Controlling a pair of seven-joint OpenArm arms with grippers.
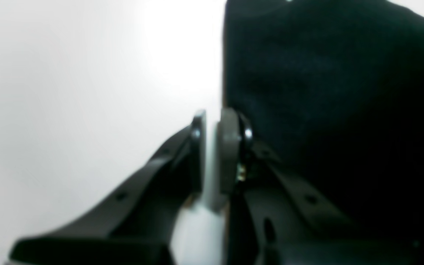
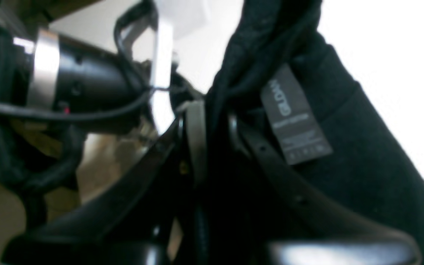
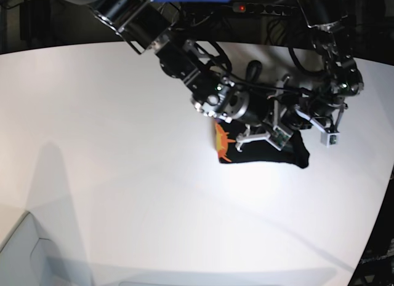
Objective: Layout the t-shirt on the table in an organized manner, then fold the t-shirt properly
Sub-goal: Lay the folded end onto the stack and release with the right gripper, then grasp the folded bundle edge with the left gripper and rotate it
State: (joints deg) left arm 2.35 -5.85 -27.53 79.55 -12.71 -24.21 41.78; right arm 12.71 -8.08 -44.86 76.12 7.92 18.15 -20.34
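The black t-shirt (image 3: 271,154) lies bunched in a small heap right of the middle of the white table (image 3: 123,144), with its orange print (image 3: 222,144) at the heap's left end. My right gripper (image 2: 215,136) is shut on a bunch of the black cloth (image 2: 363,165), beside the grey tag (image 2: 294,117). In the base view that gripper (image 3: 271,133) sits on top of the heap. My left gripper (image 1: 212,125) is shut down to a thin slit showing only white table (image 1: 68,92). It stands right against the edge of the shirt (image 1: 326,73).
The two arms crowd together over the heap. The other arm's black and silver wrist (image 2: 68,88) and its cables hang close to my right gripper. A light grey corner (image 3: 24,255) shows at the table's front left. The curved far table edge (image 3: 92,47) borders dark equipment.
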